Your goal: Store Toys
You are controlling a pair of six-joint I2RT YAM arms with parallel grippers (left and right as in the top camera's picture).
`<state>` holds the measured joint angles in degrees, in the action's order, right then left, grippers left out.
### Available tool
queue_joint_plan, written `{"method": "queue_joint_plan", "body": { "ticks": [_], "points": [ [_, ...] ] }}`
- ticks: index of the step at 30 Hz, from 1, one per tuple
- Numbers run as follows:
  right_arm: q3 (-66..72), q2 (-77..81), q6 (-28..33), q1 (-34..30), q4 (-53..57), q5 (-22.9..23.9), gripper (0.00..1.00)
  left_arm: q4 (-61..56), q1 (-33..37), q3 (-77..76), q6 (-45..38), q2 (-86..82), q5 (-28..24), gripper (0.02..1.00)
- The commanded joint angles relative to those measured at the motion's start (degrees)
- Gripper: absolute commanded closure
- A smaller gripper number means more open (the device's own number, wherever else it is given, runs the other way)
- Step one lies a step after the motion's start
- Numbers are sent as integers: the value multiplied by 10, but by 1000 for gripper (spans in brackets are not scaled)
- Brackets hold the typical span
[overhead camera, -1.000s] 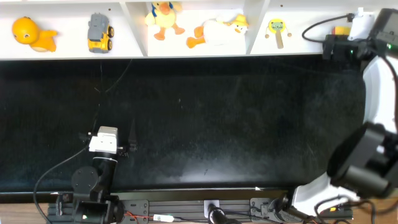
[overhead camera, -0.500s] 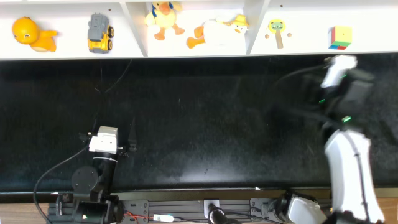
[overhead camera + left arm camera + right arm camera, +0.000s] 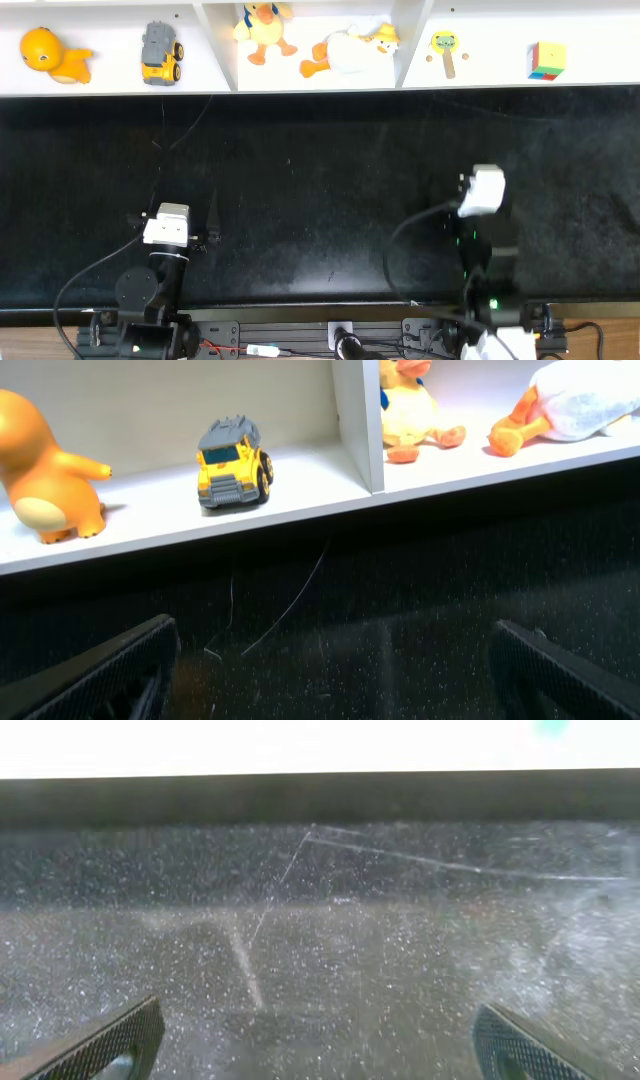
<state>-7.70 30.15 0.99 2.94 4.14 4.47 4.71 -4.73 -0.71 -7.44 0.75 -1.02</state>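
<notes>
Nearest, both arm bases are seen at the near edge of the black mat (image 3: 320,180). The L gripper (image 3: 335,655) is held low over the near-left part of the mat and is pointed to the far side. Its fingers are spread wide, w/ nothing btw. them. The R gripper (image 3: 315,1020) is found over the near-right part of the mat, a bit farther than the L one. It is also spread wide and nothing is held in it. Thin pale scratches are seen on the mat in front of each gripper. A black cable (image 3: 90,275) is looped beside the L arm at the near left.

At the far edge a white shelf (image 3: 320,85) is placed, split by 2 dividers into 3 compartments. All toys are stored there, well apart from both grippers.

- **Left comp.:** an orange figure (image 3: 52,52) is set at the far left. A yellow-grey truck (image 3: 160,52) is set to its right, upright on its wheels.
- **Mid. comp.:** a yellow plush duck (image 3: 263,30) is seated at the left. A white plush duck (image 3: 345,50) is laid on its side just beside it, at the right.
- **Right comp.:** a small green-yellow toy on a stick (image 3: 446,50) is laid at the left, and a colour cube (image 3: 547,58) at the right.

Any print or label on the toys is too small to be read.
</notes>
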Motion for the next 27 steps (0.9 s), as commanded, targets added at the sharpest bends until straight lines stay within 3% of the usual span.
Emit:
{"method": "queue_joint_plan", "body": {
  "ticks": [1,12,27],
  "points": [
    [59,-112,-8,0,1,-16,5,0,3,3,11,-6,-3,23],
    [74,-297,-8,13,2,-34,5,0,3,3,11,-6,-3,20],
    [75,-299,-8,13,3,-34,7,0,3,3,11,-6,-3,25]
  ]
}}
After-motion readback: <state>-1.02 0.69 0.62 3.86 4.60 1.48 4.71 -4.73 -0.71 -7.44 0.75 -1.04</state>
